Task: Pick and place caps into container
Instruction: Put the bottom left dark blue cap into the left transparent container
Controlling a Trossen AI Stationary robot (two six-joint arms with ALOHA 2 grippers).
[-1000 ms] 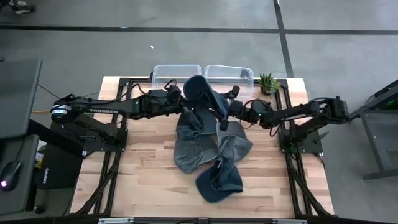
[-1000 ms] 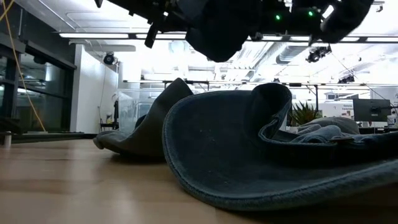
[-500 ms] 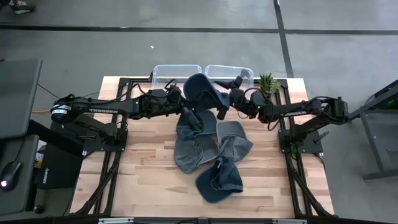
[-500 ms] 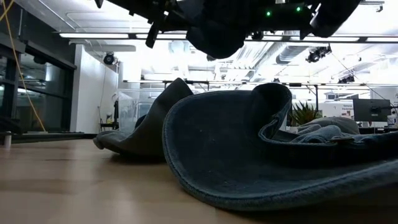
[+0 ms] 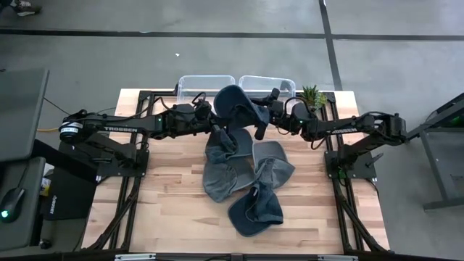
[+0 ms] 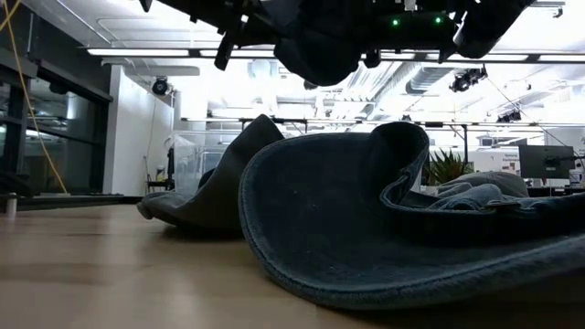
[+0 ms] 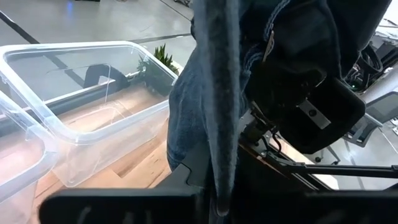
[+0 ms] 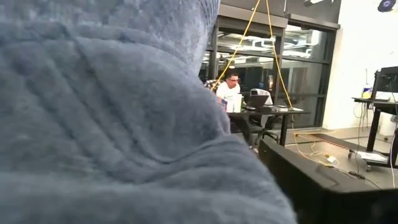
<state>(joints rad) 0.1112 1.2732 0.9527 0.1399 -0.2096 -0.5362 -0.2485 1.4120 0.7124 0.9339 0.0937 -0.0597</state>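
A dark slate-blue cap (image 5: 235,105) hangs lifted above the table, just in front of two clear bins (image 5: 206,85) (image 5: 270,85) at the far edge. My left gripper (image 5: 214,116) is shut on its left side. My right gripper (image 5: 265,114) is at the cap's right side, fingers apart, with the cap's edge between them. In the right wrist view the cap's fabric (image 8: 106,124) fills the left and middle of the picture. In the low view the cap (image 6: 320,46) hangs high. More caps (image 5: 225,167) (image 5: 272,163) (image 5: 255,210) lie overlapping in a heap on the table. My left gripper pinches a fold of the cap's fabric (image 7: 217,168) between its two fingers, coming nearly level from the table's left. The cap is lifted clear of the table and hangs slack around and below the fingers. I cannot tell whether my right gripper touches the cap; the fabric hides its fingers in its own view.
A small potted plant (image 5: 314,96) stands at the far right corner. The black frame rails (image 5: 145,98) run along the table's sides. Bare wood (image 5: 167,196) lies to the near left of the heap. A person (image 8: 233,93) sits at a desk far behind.
My right gripper has moved toward the table's far edge and a little up along the held cap's right side, rolling slightly. The cap stays hanging from my left gripper in the same place.
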